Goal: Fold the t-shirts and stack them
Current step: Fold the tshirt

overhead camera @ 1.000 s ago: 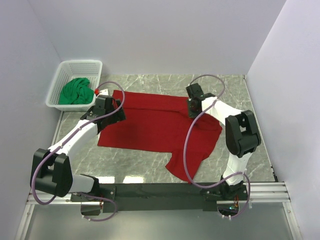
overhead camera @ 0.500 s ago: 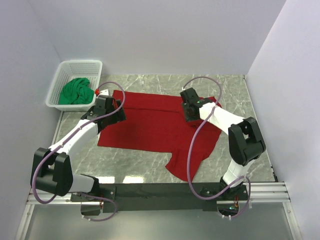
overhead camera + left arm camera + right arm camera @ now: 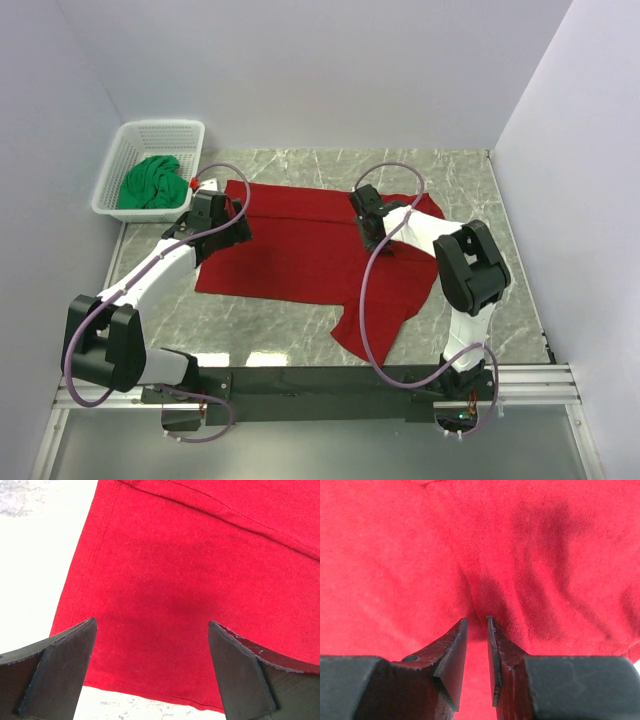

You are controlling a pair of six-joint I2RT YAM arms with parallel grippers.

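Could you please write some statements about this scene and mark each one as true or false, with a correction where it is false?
1. The green t-shirt lies in the white basket. True.
2. The red t-shirt is folded into a small neat square. False: it lies spread out wide.
3. The left gripper is open above the red t-shirt. True.
4. The right gripper is at the green t-shirt. False: it is down at the red t-shirt.
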